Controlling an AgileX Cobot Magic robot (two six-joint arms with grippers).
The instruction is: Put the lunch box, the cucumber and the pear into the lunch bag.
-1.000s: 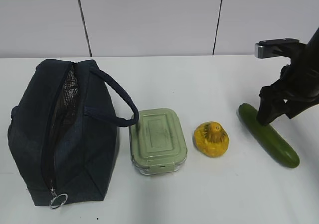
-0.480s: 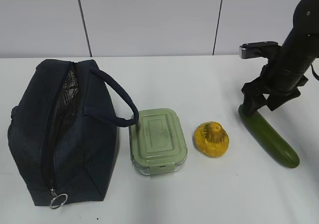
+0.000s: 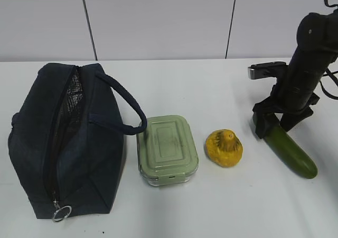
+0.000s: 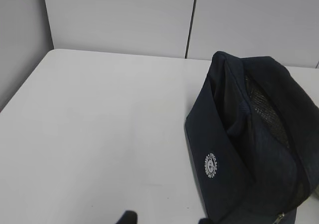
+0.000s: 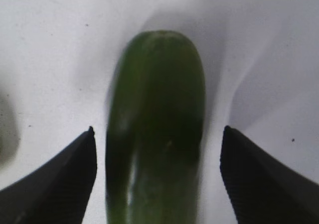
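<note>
The dark green cucumber [image 3: 290, 153] lies on the white table at the right. My right gripper [image 3: 272, 124] is open and straddles its far end; in the right wrist view the cucumber [image 5: 157, 129] lies between the two fingertips [image 5: 65, 174] with gaps on both sides. The yellow-orange pear [image 3: 224, 147] sits left of the cucumber. The sage-green lunch box [image 3: 167, 149] stands beside the navy lunch bag [image 3: 66, 137], whose top zipper is open. The bag also shows in the left wrist view [image 4: 249, 144]. My left gripper [image 4: 164, 219] shows only its fingertips, apart and empty, left of the bag.
The bag's loop handle [image 3: 127, 106] arches over toward the lunch box. A silver ring pull [image 3: 61, 213] hangs at the bag's near end. A grey panelled wall [image 3: 158, 21] stands behind the table [image 3: 211, 90].
My right gripper has moved left along the cucumber, from its middle to its far end, and come lower over it. The other things have not moved.
</note>
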